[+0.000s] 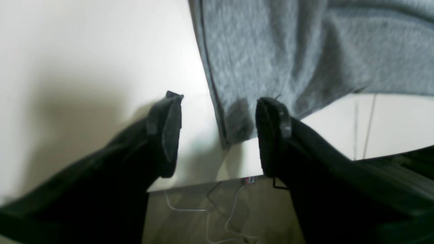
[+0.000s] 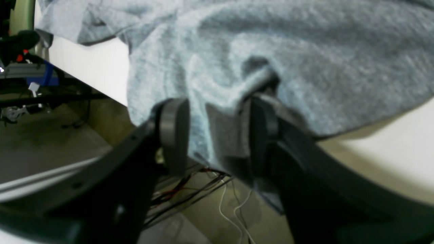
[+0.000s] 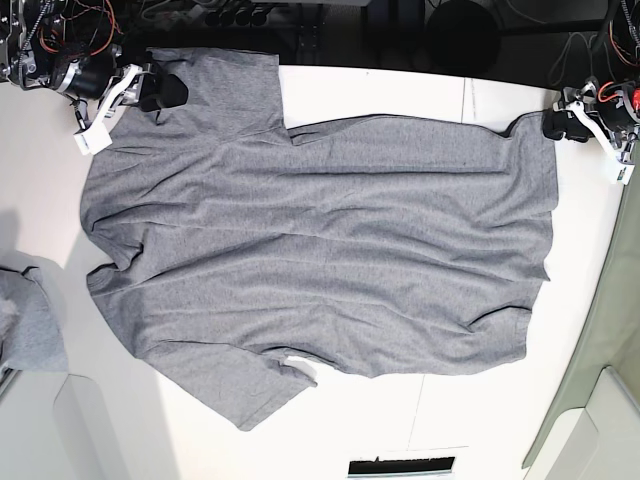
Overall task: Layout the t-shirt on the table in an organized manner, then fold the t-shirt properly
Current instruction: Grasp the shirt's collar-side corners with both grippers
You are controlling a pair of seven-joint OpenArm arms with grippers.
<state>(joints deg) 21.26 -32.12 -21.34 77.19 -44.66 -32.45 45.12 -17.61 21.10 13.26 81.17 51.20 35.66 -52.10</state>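
Note:
The grey t-shirt [image 3: 320, 230] lies spread almost flat on the white table [image 3: 400, 95], collar end to the left and hem to the right. My left gripper [image 3: 555, 122] is at the hem's far right corner. In the left wrist view it [image 1: 218, 132] stands open, its jaws on either side of that shirt [image 1: 271, 51] corner, just above the table [image 1: 84, 51] edge. My right gripper [image 3: 150, 92] is at the far left sleeve. Its jaws [image 2: 218, 135] stand apart with a fold of the shirt [image 2: 271, 51] hanging between them and draped over one finger [image 2: 261, 128].
A smaller grey cloth bundle [image 3: 25, 320] lies at the table's left edge. Both grippers hang at the table's rear edge, with floor and loose cables [image 1: 210, 210] below. More cables [image 2: 234, 206] show under the right gripper. A dark slot [image 3: 400, 466] marks the near edge.

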